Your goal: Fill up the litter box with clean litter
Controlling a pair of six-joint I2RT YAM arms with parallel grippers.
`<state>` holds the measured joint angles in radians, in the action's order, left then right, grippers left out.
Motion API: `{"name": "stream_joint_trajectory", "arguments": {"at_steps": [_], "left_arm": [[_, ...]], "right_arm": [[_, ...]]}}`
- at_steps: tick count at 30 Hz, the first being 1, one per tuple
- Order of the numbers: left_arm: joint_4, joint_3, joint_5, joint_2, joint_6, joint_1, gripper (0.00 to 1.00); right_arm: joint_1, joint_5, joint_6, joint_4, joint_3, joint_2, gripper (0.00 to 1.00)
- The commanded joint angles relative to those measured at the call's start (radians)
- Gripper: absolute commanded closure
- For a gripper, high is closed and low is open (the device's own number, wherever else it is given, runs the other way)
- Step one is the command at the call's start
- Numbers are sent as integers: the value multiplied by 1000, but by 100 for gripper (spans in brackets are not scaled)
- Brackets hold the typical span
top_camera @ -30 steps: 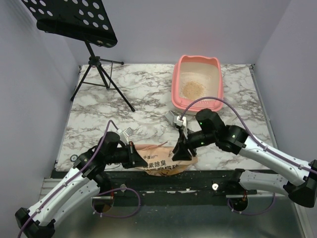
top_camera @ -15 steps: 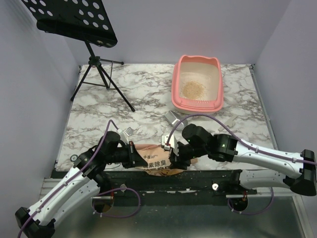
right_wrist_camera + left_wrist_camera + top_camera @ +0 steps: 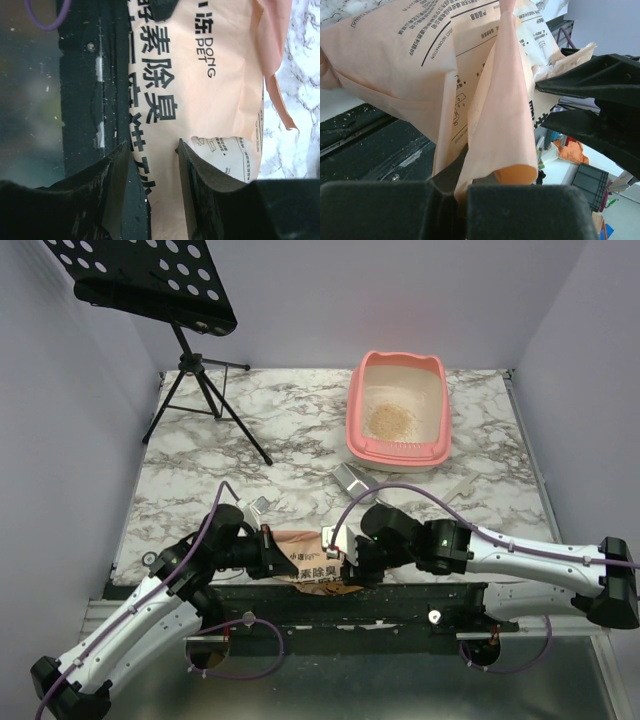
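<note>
Two end effectors meet at one orange-tan printed bag (image 3: 312, 566), which lies at 6 o'clock on the marble worktop (image 3: 290, 430), its lower part over the black rail (image 3: 80, 100) at the near edge. The left end effector (image 3: 462, 189) sits at the bag's 9 o'clock side and is clamped on a fold of the bag's paper, the fold running down between its closed fingers. The right end effector (image 3: 152, 145) sits at the bag's 3 o'clock side with its fingers spread apart; printed paper shows in the gap and nothing is pinched there. What the bag holds cannot be told, as its torn mouth shows only paper.

One litter box (image 3: 400, 453), pink with a pale inside, stands at 1 o'clock on the worktop, well apart from the bag. It holds one small loose pile of clean litter (image 3: 388, 420) near the middle of its floor, with stray granules around it; most of the floor is bare.

One grey metal scoop (image 3: 350, 480) lies between box and bag, just off the box's 7 o'clock corner. One black stand (image 3: 200, 380) on three legs is at 10 o'clock.
</note>
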<state>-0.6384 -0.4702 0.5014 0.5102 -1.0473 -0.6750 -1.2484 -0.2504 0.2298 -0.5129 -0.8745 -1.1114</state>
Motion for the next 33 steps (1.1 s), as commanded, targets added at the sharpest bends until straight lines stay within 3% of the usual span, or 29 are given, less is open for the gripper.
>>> {"name": "stream_joint_trajectory", "arguments": {"at_steps": [1,7,9,10,12,13,14,17,18,23,26,33], "left_arm": [[-38,-36,-21,13,7,5,100],[-34,-54,-14,28,18,8,100],[-26,-59,-12,31,18,8,100],[-21,-61,-11,33,17,8,100],[-11,-71,-20,31,23,9,100],[-17,-85,-47,31,36,9,100],[-45,-123,-104,28,62,11,100],[-138,-287,-347,-1,183,9,83],[-151,-339,-419,-7,231,11,82],[-173,-496,-558,31,418,9,72],[-104,-480,-506,44,492,11,72],[224,-277,-115,86,587,9,67]], "right_arm": [[-9,108,0,-21,32,-30,47],[-9,155,0,-1,72,-45,47],[-9,161,-1,-7,68,-56,53],[-9,166,0,-10,66,-59,60],[-8,183,-9,-22,52,-64,95],[-8,192,-7,-26,52,-64,99],[-9,201,-13,-26,54,-61,99],[-5,237,-21,-21,54,-50,100],[-2,235,-23,-21,51,-48,100],[49,175,-27,-26,25,-33,100],[104,128,-20,-41,0,-36,100],[265,-19,22,-114,-86,-64,100]]}}
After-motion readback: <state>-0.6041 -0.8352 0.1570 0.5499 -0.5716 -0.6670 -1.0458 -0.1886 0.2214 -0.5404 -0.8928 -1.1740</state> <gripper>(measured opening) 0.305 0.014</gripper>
